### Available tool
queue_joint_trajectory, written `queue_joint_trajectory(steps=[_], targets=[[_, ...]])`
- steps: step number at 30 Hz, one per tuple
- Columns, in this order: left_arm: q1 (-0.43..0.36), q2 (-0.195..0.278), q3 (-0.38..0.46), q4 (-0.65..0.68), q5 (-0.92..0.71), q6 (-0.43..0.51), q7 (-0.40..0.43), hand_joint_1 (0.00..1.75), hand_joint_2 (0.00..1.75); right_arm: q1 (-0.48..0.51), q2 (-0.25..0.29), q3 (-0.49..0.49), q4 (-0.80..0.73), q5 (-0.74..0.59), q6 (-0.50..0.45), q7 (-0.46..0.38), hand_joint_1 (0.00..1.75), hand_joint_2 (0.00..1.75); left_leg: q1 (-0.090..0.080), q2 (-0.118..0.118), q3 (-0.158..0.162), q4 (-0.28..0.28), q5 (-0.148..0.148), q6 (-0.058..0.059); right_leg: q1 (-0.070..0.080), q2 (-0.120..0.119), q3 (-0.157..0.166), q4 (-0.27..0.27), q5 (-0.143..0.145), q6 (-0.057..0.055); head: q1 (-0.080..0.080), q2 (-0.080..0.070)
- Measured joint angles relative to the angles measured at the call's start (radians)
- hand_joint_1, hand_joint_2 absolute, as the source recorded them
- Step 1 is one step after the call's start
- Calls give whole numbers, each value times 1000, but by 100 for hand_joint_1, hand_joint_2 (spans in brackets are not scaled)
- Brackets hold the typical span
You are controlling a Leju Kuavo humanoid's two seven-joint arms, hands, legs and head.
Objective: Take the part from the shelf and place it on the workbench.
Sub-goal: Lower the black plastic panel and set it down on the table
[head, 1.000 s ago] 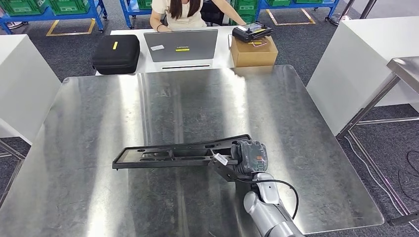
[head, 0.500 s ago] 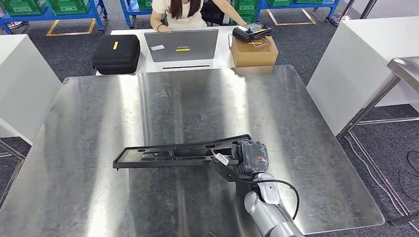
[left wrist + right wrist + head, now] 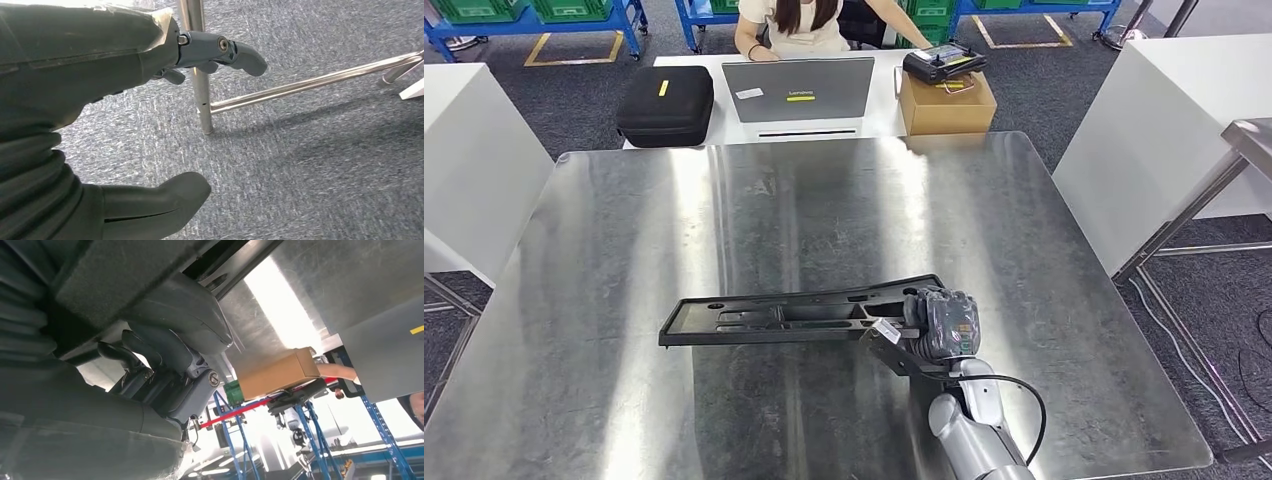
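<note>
So the right hand (image 3: 942, 325) has its fingers wrapped tight around the right end of the long black part (image 3: 794, 312), which stretches out to the left over the near half of the steel workbench (image 3: 604, 230). Can't tell if the part is actually touching the surface. The left hand (image 3: 125, 90) hangs over grey carpet, fingers apart, holding nothing. Past the far edge there's a laptop (image 3: 798, 90), a black case (image 3: 665, 103) and a cardboard box (image 3: 948, 103).
</note>
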Motion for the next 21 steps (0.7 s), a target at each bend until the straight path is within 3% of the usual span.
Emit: queue_joint_trajectory(steps=[1, 5, 14, 18, 21], targets=[[2, 0, 0, 0, 0, 0, -2, 0, 175, 4, 0, -3, -6, 2, 0, -2, 175, 175, 0, -2, 1, 0, -1, 0, 0, -2, -1, 0, -2, 0, 0, 0], [7, 0, 4, 0, 4, -2, -11, 0, 175, 15, 2, -10, -20, 13, 0, -2, 0, 0, 0, -4, 5, 0, -5, 1, 0, -5, 0, 0, -7, 1, 0, 0], [12, -3, 16, 0, 8, -4, 1, 0, 175, 29, 2, -19, -44, 27, 0, 7, 0, 0, 0, -3, 9, 0, -8, 0, 0, -5, 11, 0, -9, 2, 0, 0], [13, -3, 18, 0, 7, -10, -2, 0, 0, 33, 2, -24, -52, 26, 0, 8, 0, 0, 0, -3, 9, 0, -9, 1, 0, -5, 12, 0, -10, 1, 0, 0], [13, -3, 20, 0, 7, -10, -2, 0, 0, 34, 2, -24, -56, 23, 0, 7, 0, 0, 0, -3, 9, 0, -9, 1, 0, -4, 11, 0, -10, 1, 0, 0]])
